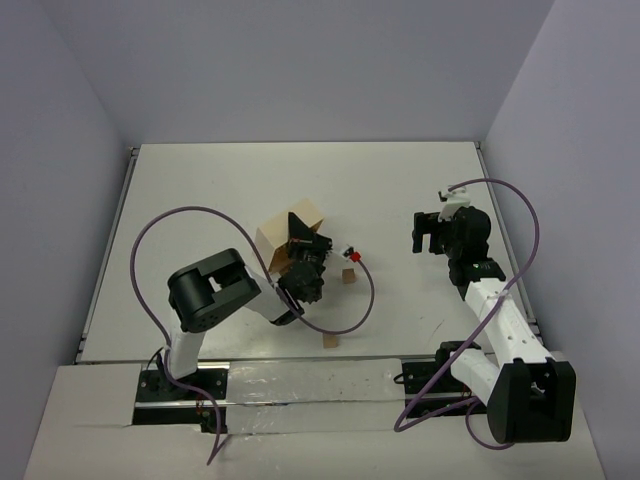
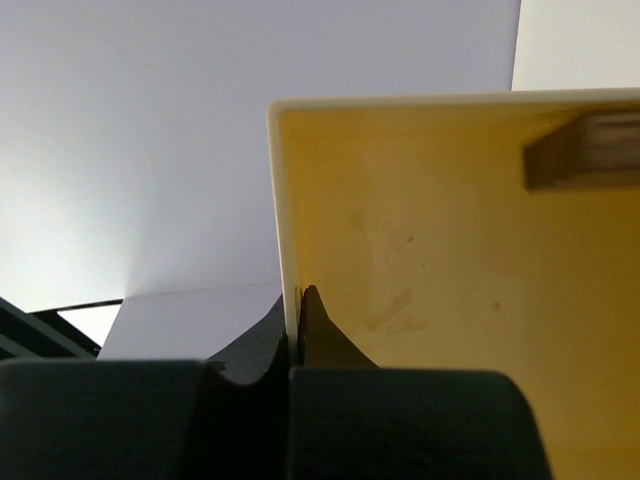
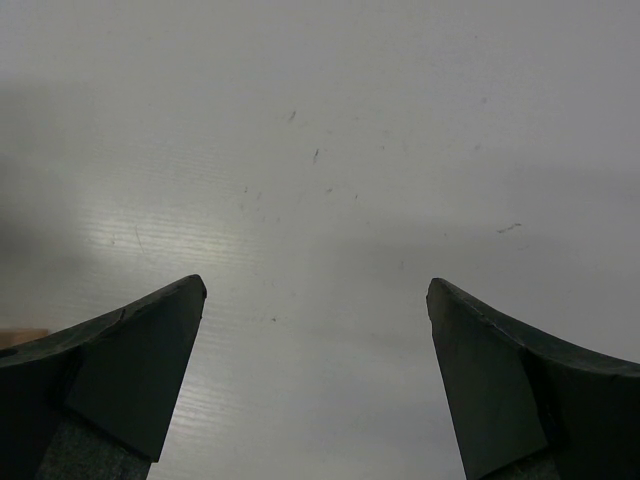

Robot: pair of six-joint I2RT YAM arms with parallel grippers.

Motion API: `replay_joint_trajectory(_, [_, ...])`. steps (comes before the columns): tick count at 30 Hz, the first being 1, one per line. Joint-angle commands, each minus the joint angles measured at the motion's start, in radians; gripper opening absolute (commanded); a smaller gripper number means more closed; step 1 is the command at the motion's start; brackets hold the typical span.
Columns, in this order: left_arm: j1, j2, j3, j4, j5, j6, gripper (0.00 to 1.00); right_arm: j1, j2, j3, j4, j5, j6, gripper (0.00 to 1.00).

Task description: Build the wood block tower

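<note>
My left gripper (image 1: 303, 243) is shut on the side wall of the pale tray (image 1: 283, 232) and holds it tilted up near the table's middle. In the left wrist view the fingers pinch the tray's thin wall (image 2: 284, 230), and one wood block (image 2: 583, 150) lies against the tray's floor at the upper right. Two loose wood blocks sit on the table: one (image 1: 348, 276) just right of the left gripper, one (image 1: 329, 342) near the front edge. No tower shows. My right gripper (image 1: 430, 232) is open and empty over bare table (image 3: 315, 290).
The white table (image 1: 200, 200) has walls on three sides. A purple cable (image 1: 362, 300) loops from the left wrist past the nearer block. A small red and white part (image 1: 353, 254) sits by the left wrist.
</note>
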Motion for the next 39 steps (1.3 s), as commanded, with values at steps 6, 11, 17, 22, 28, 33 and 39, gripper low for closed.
replay_joint_trajectory(6, [0.061, -0.003, 0.023, 0.442, -0.039, 0.056, 0.00, -0.005, -0.027, 0.048, 0.009, -0.002, 0.008, 1.00])
replay_joint_trajectory(11, [0.004, -0.013, 0.001, 0.442, -0.047, 0.043, 0.00, -0.005, -0.031, 0.053, 0.011, -0.005, 0.010, 1.00])
replay_joint_trajectory(17, [0.063, -0.054, 0.025, 0.442, -0.017, 0.068, 0.00, -0.005, -0.043, 0.043, 0.024, -0.006, 0.005, 1.00])
replay_joint_trajectory(22, [0.233, -0.092, 0.101, 0.426, 0.018, 0.088, 0.00, -0.005, -0.039, 0.046, 0.013, -0.006, 0.002, 1.00])
replay_joint_trajectory(28, [0.278, -0.339, 0.150, -0.285, -0.107, -0.478, 0.00, -0.005, -0.037, 0.049, 0.013, -0.013, 0.006, 1.00])
replay_joint_trajectory(33, [0.329, -0.453, 0.479, -1.554, -0.027, -1.392, 0.00, -0.004, -0.034, 0.049, 0.013, -0.016, 0.006, 1.00])
replay_joint_trajectory(39, [0.475, -0.497, 0.589, -1.969, 0.287, -1.742, 0.00, -0.005, -0.030, 0.054, 0.007, -0.022, 0.006, 1.00])
